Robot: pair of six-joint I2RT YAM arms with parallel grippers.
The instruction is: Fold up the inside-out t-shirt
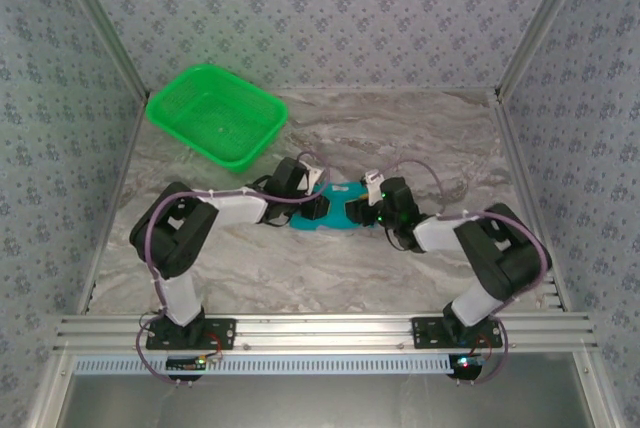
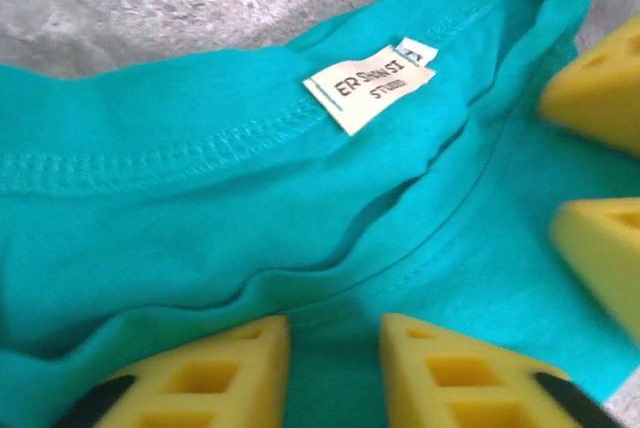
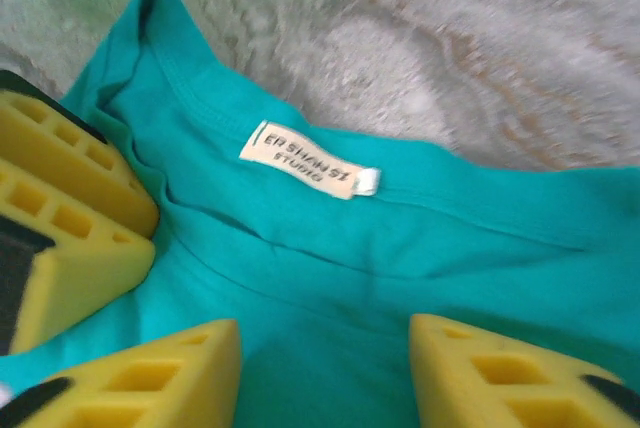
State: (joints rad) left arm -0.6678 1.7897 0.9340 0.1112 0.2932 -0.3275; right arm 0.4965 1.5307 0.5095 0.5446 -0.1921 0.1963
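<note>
The teal t-shirt [image 1: 338, 196] lies folded into a small rectangle at the middle of the table. Its neckline faces up with the white neck label [image 2: 368, 86] showing, so the inside is outward. My left gripper [image 1: 320, 207] comes in from the left and is open, its yellow fingers [image 2: 215, 373] a narrow gap apart just over the collar seam. My right gripper [image 1: 358, 211] faces it from the right, open wider, fingers [image 3: 505, 373] over the cloth [image 3: 400, 238] below the label [image 3: 305, 160]. Neither pinches cloth. The two grippers nearly touch.
A bright green mesh basket [image 1: 217, 114] stands at the back left, apart from the shirt. Marbled tabletop [image 1: 420, 138] surrounds the shirt. Patterned walls close the sides and back, and a metal rail [image 1: 320, 330] runs along the near edge.
</note>
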